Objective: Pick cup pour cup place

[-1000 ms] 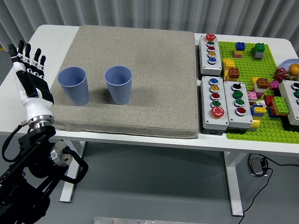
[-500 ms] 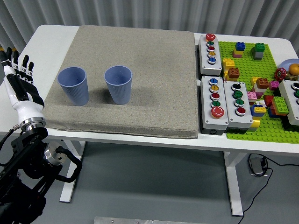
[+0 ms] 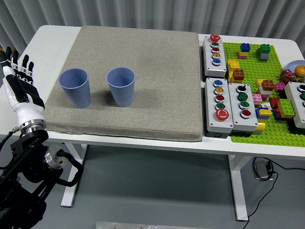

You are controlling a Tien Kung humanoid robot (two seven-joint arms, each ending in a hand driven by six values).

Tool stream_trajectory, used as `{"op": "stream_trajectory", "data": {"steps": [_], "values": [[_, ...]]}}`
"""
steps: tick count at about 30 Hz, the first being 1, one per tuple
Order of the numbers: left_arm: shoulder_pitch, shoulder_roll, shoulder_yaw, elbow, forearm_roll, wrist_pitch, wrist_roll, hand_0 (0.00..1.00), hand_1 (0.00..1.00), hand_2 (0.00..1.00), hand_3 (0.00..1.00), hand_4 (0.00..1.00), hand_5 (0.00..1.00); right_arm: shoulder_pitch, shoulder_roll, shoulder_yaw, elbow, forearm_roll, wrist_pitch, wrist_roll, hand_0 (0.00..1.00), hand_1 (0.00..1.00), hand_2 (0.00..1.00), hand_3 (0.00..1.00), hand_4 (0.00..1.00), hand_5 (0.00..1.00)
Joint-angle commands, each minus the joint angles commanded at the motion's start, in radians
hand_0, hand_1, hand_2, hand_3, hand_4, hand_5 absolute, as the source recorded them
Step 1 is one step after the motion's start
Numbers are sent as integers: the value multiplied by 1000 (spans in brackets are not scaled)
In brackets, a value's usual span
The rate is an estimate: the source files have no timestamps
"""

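Note:
Two blue ribbed cups stand upright on the grey mat. The left cup is near the mat's left edge, and the right cup stands a short way to its right. My left hand is at the picture's left edge, off the mat and to the left of the left cup, with its fingers straight, pointing up and holding nothing. It touches neither cup. The right arm does not show.
Right of the mat stand three grey button boxes with coloured buttons. Beyond them a green baseplate carries several loose bricks and another button box at the right edge. The white table shows around the mat.
My left hand pulled back to the left, away from the left cup, between one second ago and half a second ago. Since then it has barely moved. The cups have stayed put.

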Motion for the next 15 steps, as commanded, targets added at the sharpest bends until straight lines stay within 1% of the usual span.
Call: {"op": "stream_trajectory", "data": {"steps": [15], "values": [[0,1,-7,-3,12,0,0,898,893,993,960,733,998,1,-2,0,-1,4,0,3,676,600,562,577,2,37]]}}
